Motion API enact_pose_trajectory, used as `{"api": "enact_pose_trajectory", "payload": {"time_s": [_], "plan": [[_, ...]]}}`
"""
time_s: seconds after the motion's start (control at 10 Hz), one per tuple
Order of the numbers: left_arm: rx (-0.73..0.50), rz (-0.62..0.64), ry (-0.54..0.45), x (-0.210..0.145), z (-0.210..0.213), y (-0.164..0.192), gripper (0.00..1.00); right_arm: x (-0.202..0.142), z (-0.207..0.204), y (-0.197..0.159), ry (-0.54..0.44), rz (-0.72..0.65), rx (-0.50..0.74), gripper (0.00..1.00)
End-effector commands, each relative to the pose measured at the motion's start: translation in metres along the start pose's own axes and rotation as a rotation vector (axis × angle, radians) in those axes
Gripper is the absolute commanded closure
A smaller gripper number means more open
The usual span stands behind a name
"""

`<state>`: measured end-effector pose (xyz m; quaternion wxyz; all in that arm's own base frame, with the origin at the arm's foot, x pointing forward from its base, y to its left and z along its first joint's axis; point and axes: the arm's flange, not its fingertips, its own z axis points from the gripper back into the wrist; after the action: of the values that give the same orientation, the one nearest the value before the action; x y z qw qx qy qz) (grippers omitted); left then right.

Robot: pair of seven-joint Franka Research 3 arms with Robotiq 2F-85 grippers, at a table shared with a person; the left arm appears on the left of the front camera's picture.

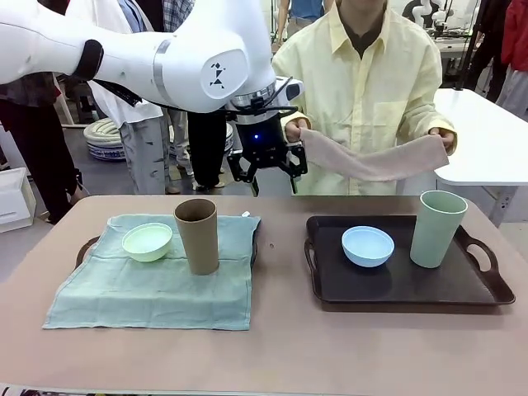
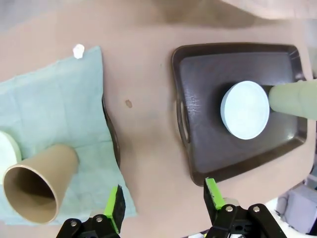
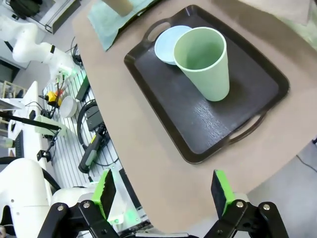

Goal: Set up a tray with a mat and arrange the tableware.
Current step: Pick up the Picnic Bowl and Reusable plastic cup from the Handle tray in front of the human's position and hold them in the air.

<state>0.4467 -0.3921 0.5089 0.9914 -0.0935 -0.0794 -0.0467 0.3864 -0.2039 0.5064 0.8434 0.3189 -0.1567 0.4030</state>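
A person across the table holds a beige mat (image 1: 371,162) stretched between both hands. My left gripper (image 1: 268,171) hangs open in the air just left of it, above the table's far edge; its pads (image 2: 117,214) hold nothing. On the left, a green mat (image 1: 148,276) covers a tray and carries a mint green bowl (image 1: 148,241) and a brown cup (image 1: 196,235). The dark tray (image 1: 404,285) on the right holds a light blue bowl (image 1: 368,246) and a pale green cup (image 1: 437,228). My right gripper (image 3: 163,193) is open, high over the table edge beside that tray (image 3: 218,119).
A handle of the covered tray (image 1: 85,247) pokes out from under the green mat. A white table (image 1: 487,140) stands behind at the right, and people stand farther back. Bare tabletop (image 1: 280,346) lies between the trays and along the front.
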Motion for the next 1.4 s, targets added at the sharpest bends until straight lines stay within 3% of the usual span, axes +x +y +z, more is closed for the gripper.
{"api": "enact_pose_trajectory", "payload": {"time_s": [0.0,0.3,0.5,0.8,1.3], "plan": [[-0.015,0.02,0.006,-0.002,0.005,0.008,0.16,0.001,0.002,0.001,-0.003,0.0,-0.015,0.0],[0.0,0.015,-0.003,0.004,0.002,0.006,0.16,-0.001,0.001,0.0,-0.001,-0.002,-0.004,0.0],[0.052,-0.054,-0.086,0.006,0.001,-0.027,0.16,0.003,-0.026,-0.027,-0.066,0.216,-0.06,0.0],[0.108,-0.099,-0.118,0.022,-0.004,-0.059,0.16,0.007,-0.054,-0.045,-0.04,0.393,-0.119,0.0],[0.115,-0.137,-0.052,0.036,-0.027,-0.073,0.16,0.037,-0.089,-0.053,-0.029,0.471,-0.077,0.0]]}}
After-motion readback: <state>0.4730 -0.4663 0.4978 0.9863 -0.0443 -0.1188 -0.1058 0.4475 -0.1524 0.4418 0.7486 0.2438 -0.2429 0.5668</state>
